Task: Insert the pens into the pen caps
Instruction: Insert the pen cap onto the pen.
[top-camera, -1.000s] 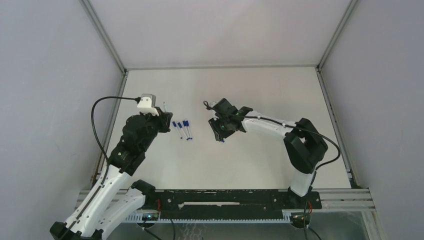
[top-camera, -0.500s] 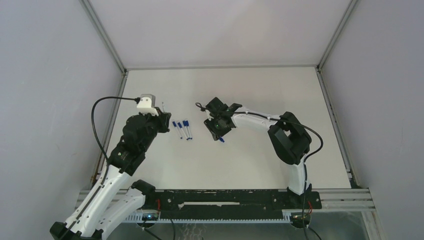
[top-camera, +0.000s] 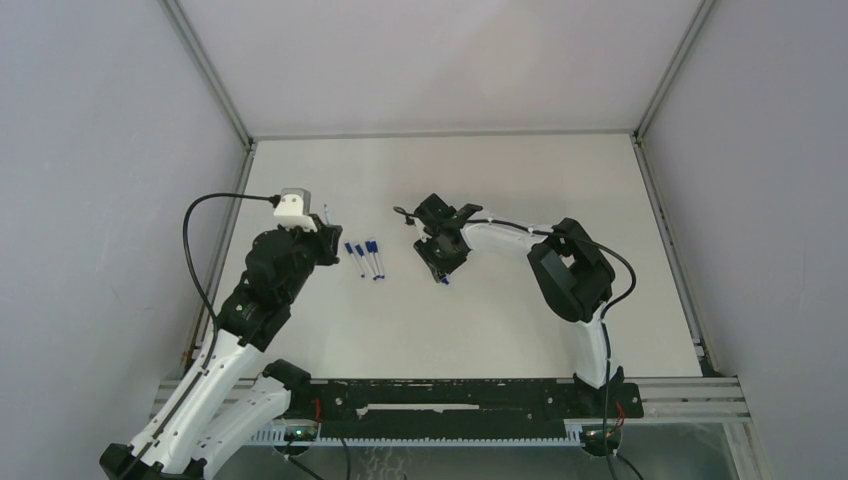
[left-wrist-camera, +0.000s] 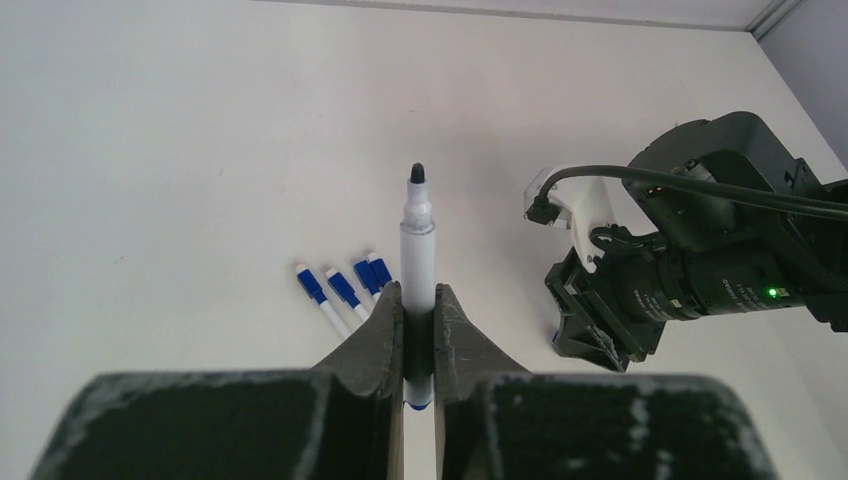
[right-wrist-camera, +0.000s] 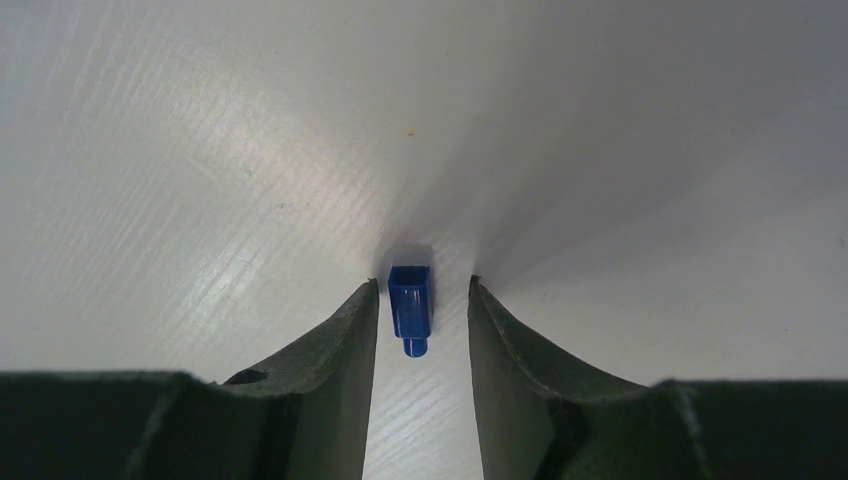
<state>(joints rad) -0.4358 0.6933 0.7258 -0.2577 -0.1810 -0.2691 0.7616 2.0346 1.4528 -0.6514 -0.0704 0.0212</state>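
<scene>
White tabletop (top-camera: 520, 190) between grey walls (top-camera: 90, 150) carries very little. Over its left side the left gripper (left-wrist-camera: 417, 292) is clamped tight on a pen (left-wrist-camera: 417, 240). It holds the pen low on the barrel, so the dark tip and most of the white shaft stick out ahead, bare and free for something to slide onto. That looks like a presenting hold, with the pen raised off the surface and waiting. Four capped pens (left-wrist-camera: 342, 290) lie side by side on the table between the two arms, seemingly finished and parked where neither arm needs to work. The right gripper (right-wrist-camera: 421, 285) is down at the surface with its fingers apart, straddling the one loose cap (right-wrist-camera: 409, 298). The cap lies flat between the pads, closer to the one on the left of the wrist view, with a clear gap on the other side. Nothing pinches it yet, and I cannot tell whether the nearer pad touches it. It lies lengthwise along the fingers, so closing would probably catch its flat sides and leave an end free. The step in hand looks like picking up this last cap to meet the held pen.
</scene>
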